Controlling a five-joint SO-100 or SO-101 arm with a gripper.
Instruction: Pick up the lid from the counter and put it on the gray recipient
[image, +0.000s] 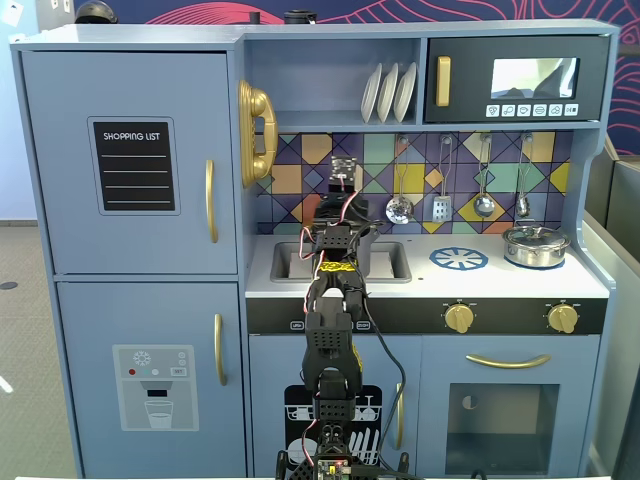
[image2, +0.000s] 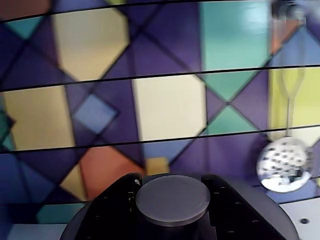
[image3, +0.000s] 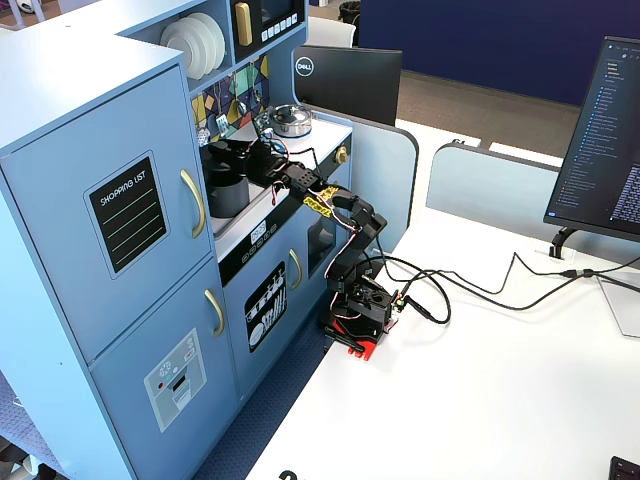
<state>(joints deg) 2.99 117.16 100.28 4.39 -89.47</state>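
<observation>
The fridge door of the toy kitchen (image: 130, 160) carries a black panel reading "SHOPPING LIST" (image: 134, 136), readable in both fixed views. In a fixed view a dark monitor back (image3: 346, 82) beside the kitchen shows the "DELL" badge, and a second screen (image3: 605, 140) at the right edge has text too small to read.

The arm (image: 330, 330) reaches up from the table over the sink (image: 292, 262). In the wrist view the gripper (image2: 172, 200) is clamped on the lid (image2: 172, 199) by its round knob, with the patterned backsplash (image2: 165, 100) and a hanging skimmer (image2: 282, 165) behind. In a fixed view the lid appears to sit just above or on the gray recipient (image3: 228, 192) at the sink end of the counter; the gripper hides whether they touch.

A shiny steel pot (image: 536, 245) stands on the right burner, next to the blue-and-white burner disc (image: 459, 259). White plates (image: 389, 92) stand on the shelf above.
</observation>
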